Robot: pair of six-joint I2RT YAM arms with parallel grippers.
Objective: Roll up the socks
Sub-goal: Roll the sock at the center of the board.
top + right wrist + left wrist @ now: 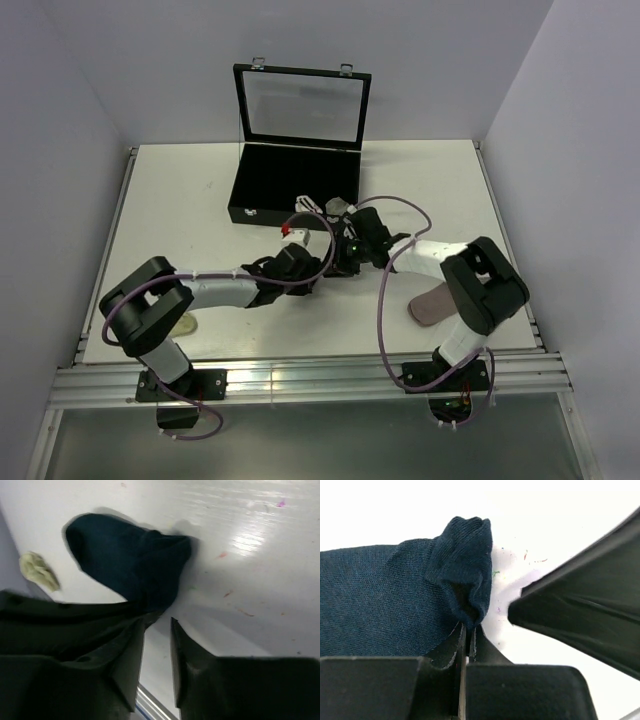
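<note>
The navy sock (380,600) lies on the white table (180,200) near its middle, just in front of the black case (262,214). Most of it is spread flat, and one end is bunched up into a thick fold. The left gripper (466,630) is pinched tight on the lower edge of that fold, with its two fingers pressed together and only a thin line showing between them. In the left wrist view a black wedge (580,615) juts in from the right, close beside the fold but apart from it, with bare table between. The right gripper (157,622) sits at the same end of the sock with its jaws a narrow way apart. Bare table shows through the gap and nothing is held between them. Its left-hand finger comes up against the dark cloth, though the blur makes it hard to say whether it touches. From above, the two arms reach in from either side and their grippers meet over the sock, which they hide almost wholly in that view. A pale yellowish lump (39,570) lies on the table well apart from the navy sock. A greyish sock (430,305) lies flat by the right arm, near the table's front edge. The case stands open with its lid up, and some white cloth (308,206) shows at its near edge, too small to make out.
</note>
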